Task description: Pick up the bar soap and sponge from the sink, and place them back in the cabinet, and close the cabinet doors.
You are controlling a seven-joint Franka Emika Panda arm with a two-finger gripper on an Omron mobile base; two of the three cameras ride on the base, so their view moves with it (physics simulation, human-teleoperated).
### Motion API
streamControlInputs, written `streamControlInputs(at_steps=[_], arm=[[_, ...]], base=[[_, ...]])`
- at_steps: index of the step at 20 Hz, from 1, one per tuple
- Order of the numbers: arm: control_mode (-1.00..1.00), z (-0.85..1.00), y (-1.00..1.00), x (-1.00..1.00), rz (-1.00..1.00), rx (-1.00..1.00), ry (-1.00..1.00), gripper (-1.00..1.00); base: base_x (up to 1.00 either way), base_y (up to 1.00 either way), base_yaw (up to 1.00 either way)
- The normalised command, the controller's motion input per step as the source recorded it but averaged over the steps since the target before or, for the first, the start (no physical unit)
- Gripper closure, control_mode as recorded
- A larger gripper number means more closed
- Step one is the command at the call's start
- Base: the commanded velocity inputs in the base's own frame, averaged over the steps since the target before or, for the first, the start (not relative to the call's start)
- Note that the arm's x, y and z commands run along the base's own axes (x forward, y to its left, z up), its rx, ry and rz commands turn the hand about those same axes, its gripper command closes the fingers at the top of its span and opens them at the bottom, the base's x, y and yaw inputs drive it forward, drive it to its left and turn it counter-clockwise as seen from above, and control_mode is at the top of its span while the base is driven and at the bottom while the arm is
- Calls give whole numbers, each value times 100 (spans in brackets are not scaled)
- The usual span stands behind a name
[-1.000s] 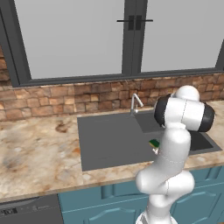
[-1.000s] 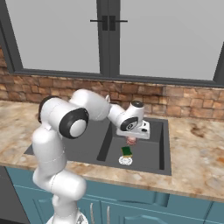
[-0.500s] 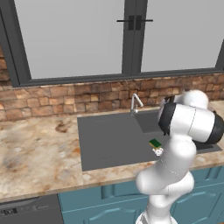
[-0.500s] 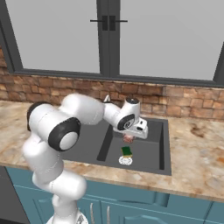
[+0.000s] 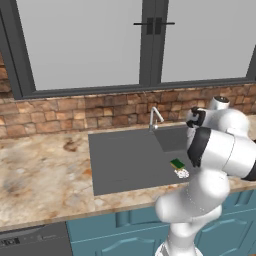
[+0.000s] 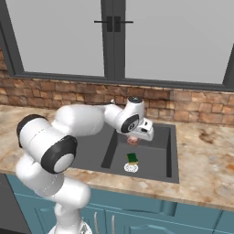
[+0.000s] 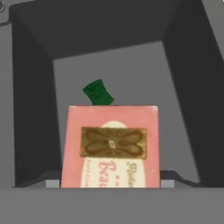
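Gripper (image 6: pixel 133 139) held the bar soap (image 7: pixel 110 146) between its fingers, above the sink (image 6: pixel 170 151) basin, probably clearing the rim. Sponge (image 6: pixel 132 158) lay on the basin floor beside the drain (image 6: pixel 130 168).

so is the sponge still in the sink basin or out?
In. The sponge lies on the basin floor beside the white drain, below the gripper.

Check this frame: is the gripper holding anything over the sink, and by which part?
Yes: the gripper holds the bar soap by its near end, above the sink basin; the sponge lies below.
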Motion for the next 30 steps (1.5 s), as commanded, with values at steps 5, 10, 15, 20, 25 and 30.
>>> streamControlInputs(at_steps=[5,10,15,20,25,30], arm=[[-100,33,18,-8,0,-4,-3,100],[-100,30,21,-15,0,-3,-1,100],[-100,36,13,-15,0,0,0,100],[-100,36,20,-6,0,0,0,100],[-100,32,31,-9,0,0,0,100],[-100,34,28,-20,0,0,-3,100]], base=[[0,0,0],[0,0,0],[0,0,0],[0,0,0],[0,0,0],[0,0,0]])
